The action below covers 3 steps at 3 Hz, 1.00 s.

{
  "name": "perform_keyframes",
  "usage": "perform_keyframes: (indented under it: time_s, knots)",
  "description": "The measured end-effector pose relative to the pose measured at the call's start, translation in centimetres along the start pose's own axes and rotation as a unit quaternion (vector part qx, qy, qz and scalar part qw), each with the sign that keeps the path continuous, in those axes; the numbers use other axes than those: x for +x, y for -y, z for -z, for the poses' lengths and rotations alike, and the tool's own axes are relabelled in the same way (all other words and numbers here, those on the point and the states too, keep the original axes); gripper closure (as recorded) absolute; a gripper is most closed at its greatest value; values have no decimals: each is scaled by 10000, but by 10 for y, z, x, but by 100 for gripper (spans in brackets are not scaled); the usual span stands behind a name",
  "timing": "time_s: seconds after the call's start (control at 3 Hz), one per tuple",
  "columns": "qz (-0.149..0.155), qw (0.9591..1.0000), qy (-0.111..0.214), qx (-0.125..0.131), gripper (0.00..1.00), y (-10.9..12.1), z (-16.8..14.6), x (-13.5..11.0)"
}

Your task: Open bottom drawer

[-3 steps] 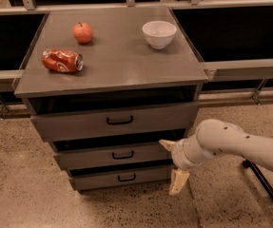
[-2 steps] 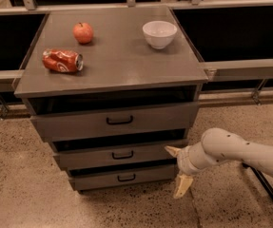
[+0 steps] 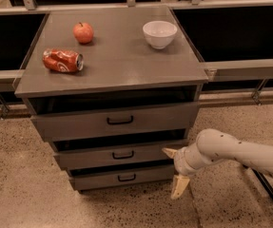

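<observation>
The bottom drawer [image 3: 102, 179] is the narrowest grey front at the foot of the cabinet, with a small black loop handle [image 3: 126, 177]. It looks closed or nearly so, with a dark gap above it. My gripper [image 3: 174, 170] is open, one cream finger [image 3: 169, 152] up by the middle drawer's right end and the other [image 3: 179, 187] hanging down towards the floor. It sits just off the bottom drawer's right end, well right of the handle, and holds nothing. The white arm [image 3: 236, 153] comes in from the right.
The middle drawer [image 3: 121, 155] and the wide top drawer [image 3: 119, 121] sit above. On the cabinet top [image 3: 117, 56] are a red apple [image 3: 83, 32], a crushed red can [image 3: 62, 61] and a white bowl [image 3: 160, 33]. Speckled floor [image 3: 26, 194] surrounds the cabinet; a dark stand leg [image 3: 269, 189] is at the right.
The arm has sunk a little and the gripper has dropped slightly towards the bottom drawer's right end. The drawers and the things on top have not moved.
</observation>
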<state>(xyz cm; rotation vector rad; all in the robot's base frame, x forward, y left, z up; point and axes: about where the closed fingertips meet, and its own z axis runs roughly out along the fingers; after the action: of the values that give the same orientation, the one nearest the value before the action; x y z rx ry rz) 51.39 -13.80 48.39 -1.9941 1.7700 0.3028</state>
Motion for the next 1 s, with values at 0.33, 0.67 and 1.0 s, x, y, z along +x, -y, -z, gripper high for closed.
perform_keyframes:
  time_s: [0.33,0.67,1.0]
  knots:
    - [224,9997,128,35,0,12,-53,37]
    - [323,9991,274,-55,0,6,-101,66]
    - [474,9987,183,24,0,-6,-131,93]
